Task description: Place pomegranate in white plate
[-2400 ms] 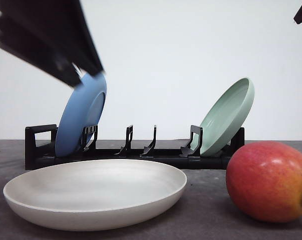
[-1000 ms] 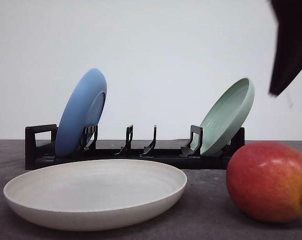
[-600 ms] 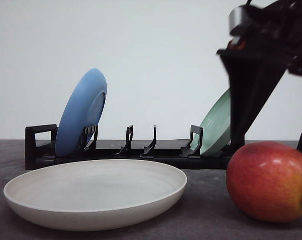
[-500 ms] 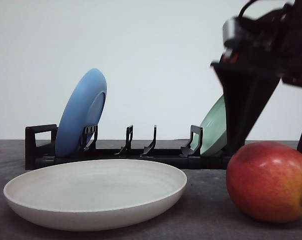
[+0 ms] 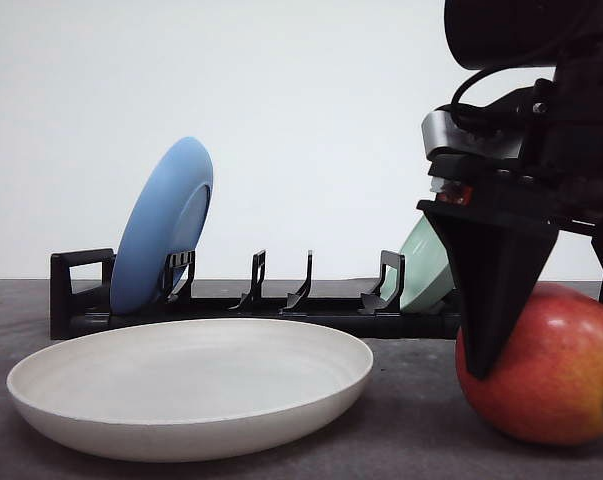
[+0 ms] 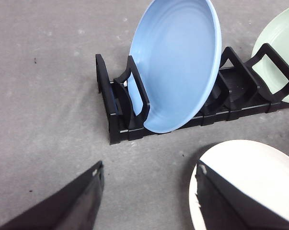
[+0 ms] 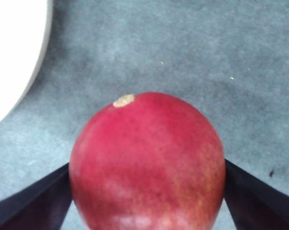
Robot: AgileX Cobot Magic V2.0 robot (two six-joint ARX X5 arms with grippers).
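Three views logged, front first. Front view: the right gripper (image 5: pixel 556 330) is down at the pomegranate (image 5: pixel 551 370), one dark finger (image 5: pixel 493 290) overlapping the fruit's left flank; the other finger runs off the frame edge. The pomegranate sits on the grey bench (image 5: pixel 411 430), right of the white plate (image 5: pixel 186 385) and apart from it. Behind stands a black rack (image 5: pixel 251 305) holding a blue plate (image 5: pixel 161 230) and a pale green plate (image 5: pixel 426 270), the latter largely hidden by the arm. Judgement: the step in hand is the grasp, with the fruit not yet lifted.

Left wrist view: the left gripper (image 6: pixel 149 201) hangs released, fingers (image 6: pixel 82 199) spread wide with nothing between them, above bare bench near the rack's blue-plate end. An edge of the white plate shows beside one finger.

Right wrist view: the pomegranate fills the gap between the two fingers (image 7: pixel 34 203), one on each flank, both at or very near the skin. The fingers are spread around the fruit; whether they already press on it I cannot tell. The plate rim (image 7: pixel 36 62) shows a short way off.

Next move, as judged: squeeze onto the fruit's widest part, lift clear, carry left over the plate rim, lower and release. The round, glossy skin may slip.
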